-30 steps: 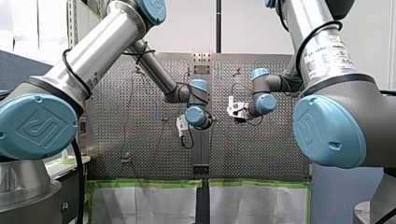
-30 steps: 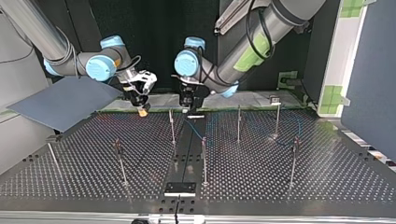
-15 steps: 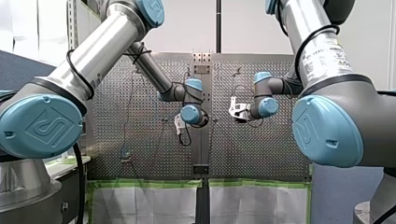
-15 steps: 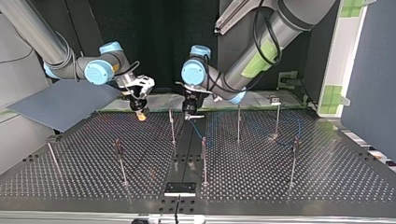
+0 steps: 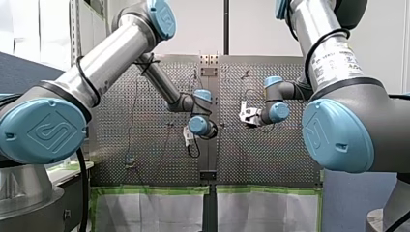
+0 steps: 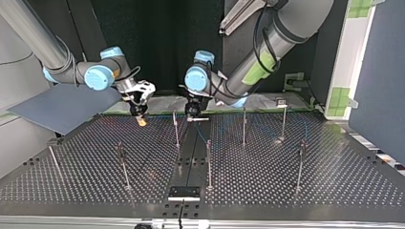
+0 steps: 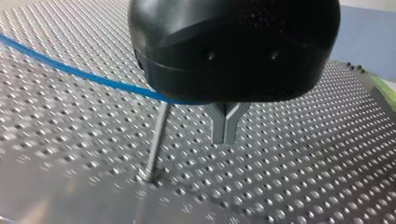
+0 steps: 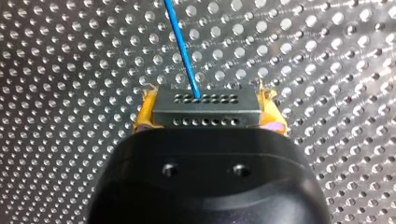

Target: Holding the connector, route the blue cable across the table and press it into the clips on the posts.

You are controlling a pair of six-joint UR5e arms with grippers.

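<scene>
Perforated table (image 6: 286, 191), thin posts (image 6: 176, 129) upright.

My right gripper (image 6: 141, 120), top view 11 o'clock: yellow pads clamped on the connector (image 8: 205, 109).

My left gripper (image 7: 226, 135), 12 o'clock: fingertips together; whether they pinch anything is hidden.

Blue cable (image 8: 182, 46) leaves the connector ahead. Likely light, limp, slippery; grip at the connector.

No containers seen.

My left arm (image 5: 113, 55) is reaching to the middle of the worktop (image 6: 286, 181), near the edge on the arms' side, with its gripper (image 6: 193, 114) pointing down and its metal fingers (image 7: 218, 128) pressed together. My right arm (image 5: 329, 53) is tilting its gripper (image 6: 141, 118) downward, yellow pads (image 8: 142, 120) clamping the connector (image 8: 205, 112).
</scene>
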